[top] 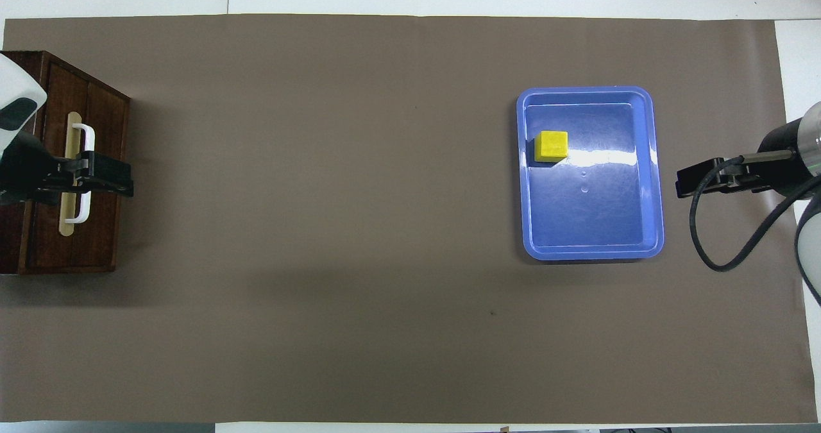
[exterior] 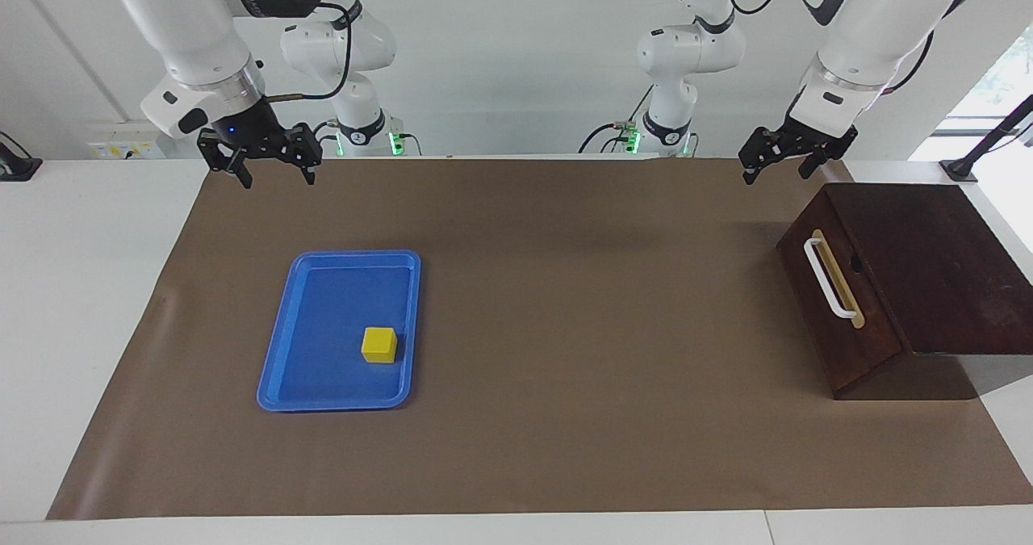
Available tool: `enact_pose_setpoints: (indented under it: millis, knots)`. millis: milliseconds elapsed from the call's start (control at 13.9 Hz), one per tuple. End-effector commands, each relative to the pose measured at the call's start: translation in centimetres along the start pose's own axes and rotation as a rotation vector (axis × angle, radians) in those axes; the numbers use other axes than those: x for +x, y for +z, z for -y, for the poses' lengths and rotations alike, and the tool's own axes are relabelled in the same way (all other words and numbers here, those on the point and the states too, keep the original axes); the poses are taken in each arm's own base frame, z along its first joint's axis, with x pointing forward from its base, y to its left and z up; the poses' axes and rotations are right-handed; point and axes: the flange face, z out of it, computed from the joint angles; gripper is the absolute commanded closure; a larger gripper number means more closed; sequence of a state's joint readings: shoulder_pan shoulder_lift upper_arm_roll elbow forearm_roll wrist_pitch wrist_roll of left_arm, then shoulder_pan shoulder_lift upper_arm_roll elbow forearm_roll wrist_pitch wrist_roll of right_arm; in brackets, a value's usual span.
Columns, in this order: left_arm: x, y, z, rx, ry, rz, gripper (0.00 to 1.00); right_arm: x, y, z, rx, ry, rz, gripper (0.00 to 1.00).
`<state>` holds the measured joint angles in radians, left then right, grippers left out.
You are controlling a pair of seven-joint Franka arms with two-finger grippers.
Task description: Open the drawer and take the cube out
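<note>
The dark brown drawer [exterior: 847, 319] is shut in its cabinet at the left arm's end of the table, with its white bar handle [exterior: 830, 278] on a tan strip; it also shows in the overhead view [top: 102, 228]. The yellow cube [exterior: 379, 345] lies in the blue tray [exterior: 323, 287], toward the right arm's end; both also show in the overhead view, the cube [top: 551, 146] and the tray [top: 590, 221]. My left gripper [exterior: 777, 172] is open and empty, raised by the cabinet and clear of the handle. My right gripper [exterior: 277, 176] is open and empty, raised above the mat beside the tray.
A brown mat [exterior: 565, 303] covers most of the white table. The cabinet's flat dark top [exterior: 928, 262] reaches out past the mat's edge. A black stand [exterior: 980, 153] sits at the table's corner near the cabinet.
</note>
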<state>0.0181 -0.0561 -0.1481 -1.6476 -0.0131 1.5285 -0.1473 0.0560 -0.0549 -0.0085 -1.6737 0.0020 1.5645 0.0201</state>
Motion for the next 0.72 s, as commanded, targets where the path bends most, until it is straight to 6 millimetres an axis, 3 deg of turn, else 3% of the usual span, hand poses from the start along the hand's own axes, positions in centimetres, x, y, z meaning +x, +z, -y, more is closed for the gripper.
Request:
enact_pose_setpoints:
  millis: [0,649]
  knots:
    - [-0.45,-0.37,1.19,-0.018,0.046,0.021,0.00,-0.47,0.25,-0.60,-0.018,0.035,0.022,0.00]
    - [-0.67,-0.20,1.54,-0.008,0.043,0.030,0.00,-0.57,0.26,-1.59,-0.019,0.100,0.029,0.00]
